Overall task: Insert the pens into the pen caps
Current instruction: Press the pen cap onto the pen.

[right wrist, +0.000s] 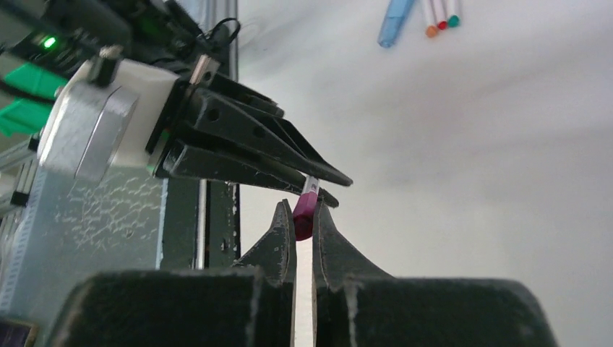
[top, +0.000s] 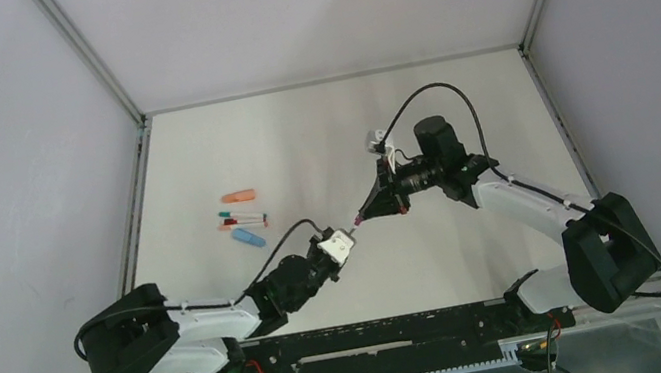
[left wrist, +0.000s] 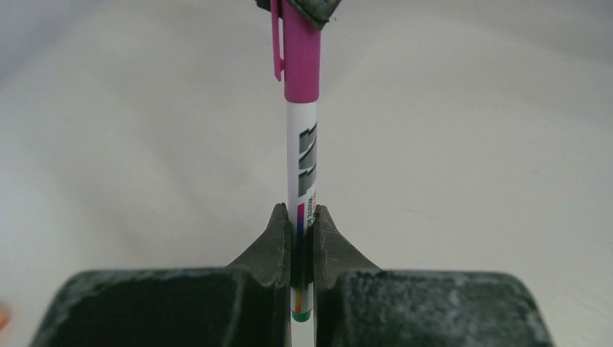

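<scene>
Over the desk, in the top view, the left tool and right tool meet tip to tip, well apart from the orange highlighter, spare pens and light blue highlighter lying at the left. In the left wrist view, the left tool clamps the white pen, its far end inside the magenta cap. In the right wrist view, the right tool's jaws pinch that cap tight.

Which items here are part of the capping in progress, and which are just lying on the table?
In use: white pen in left gripper; magenta cap in right gripper.
Lying idle, for later: loose pens, orange highlighter, light blue highlighter.
</scene>
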You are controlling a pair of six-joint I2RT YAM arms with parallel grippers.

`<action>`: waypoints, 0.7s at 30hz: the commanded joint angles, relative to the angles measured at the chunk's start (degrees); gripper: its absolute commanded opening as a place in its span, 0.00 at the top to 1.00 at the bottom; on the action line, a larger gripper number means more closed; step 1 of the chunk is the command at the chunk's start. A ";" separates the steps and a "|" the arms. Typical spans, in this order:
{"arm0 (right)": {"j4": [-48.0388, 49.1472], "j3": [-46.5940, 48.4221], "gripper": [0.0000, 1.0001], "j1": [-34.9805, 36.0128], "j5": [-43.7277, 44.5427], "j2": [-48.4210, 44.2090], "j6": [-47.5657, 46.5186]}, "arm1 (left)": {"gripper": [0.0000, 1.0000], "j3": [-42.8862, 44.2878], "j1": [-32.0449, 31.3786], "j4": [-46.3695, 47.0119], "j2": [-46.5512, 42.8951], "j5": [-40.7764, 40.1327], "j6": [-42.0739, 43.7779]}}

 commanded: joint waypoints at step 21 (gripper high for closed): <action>-7.69 -2.67 1.00 5.23 0.15 0.26 3.45 | 1.00 10.58 2.94 15.15 -9.60 -0.48 -2.63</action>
